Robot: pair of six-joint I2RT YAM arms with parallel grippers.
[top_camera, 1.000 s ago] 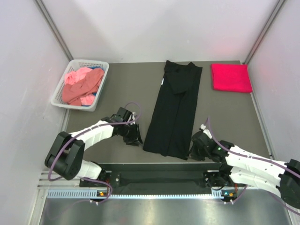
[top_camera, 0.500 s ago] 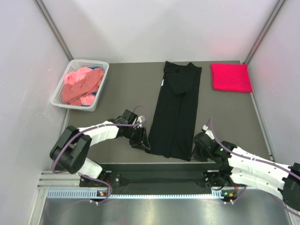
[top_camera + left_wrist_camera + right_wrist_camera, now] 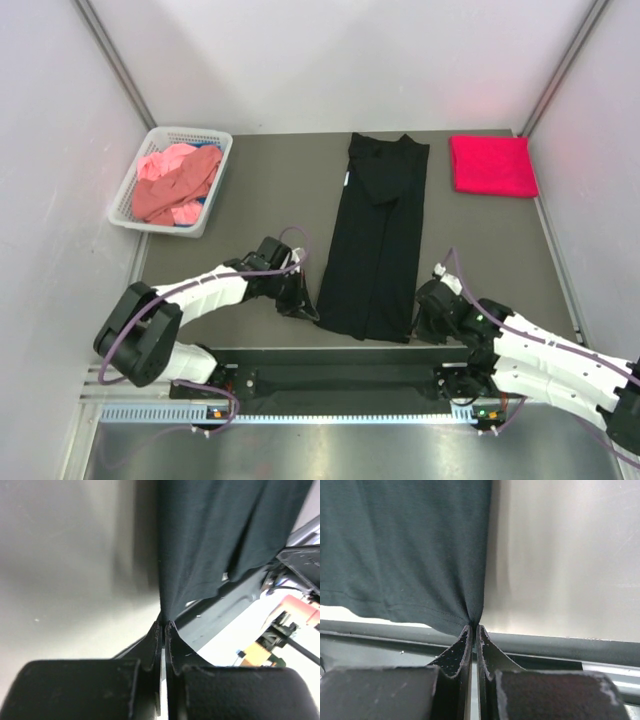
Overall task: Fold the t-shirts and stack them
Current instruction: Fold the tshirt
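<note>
The black t-shirt [image 3: 375, 240] lies in the middle of the table [image 3: 250, 200] as one long narrow strip. Its long axis runs from the near edge toward the far wall and leans a little to the right at the far, collar end. Its hem is the end nearest the arms, so the rest of the cloth stretches away from both grippers. The left gripper [image 3: 305, 305] sits at the near-left hem corner and the right gripper [image 3: 420, 322] at the near-right corner, so each arm has its own corner and neither is better placed than the other. In the left wrist view the left gripper [image 3: 164, 627] has its jaws pressed together on a gathered peak of black cloth [image 3: 215, 530]. In the right wrist view the right gripper [image 3: 474, 630] is likewise pinched on the stitched hem edge [image 3: 405, 545]. The next fold looks to be crosswise: both corners would have to travel together along the long axis, away from the bases toward the collar, kept level so the strip does not skew. By count there are two arms, each clamped on the same shirt, and one black shirt laid out. One crimson t-shirt [image 3: 492, 165] lies folded square at the far right corner, well apart. One white lattice basket [image 3: 157, 227] at the far left holds a heap of salmon-pink shirts [image 3: 170, 185] with a sliver of blue cloth [image 3: 188, 224] beneath. How many shirts are in the heap cannot be told.
</note>
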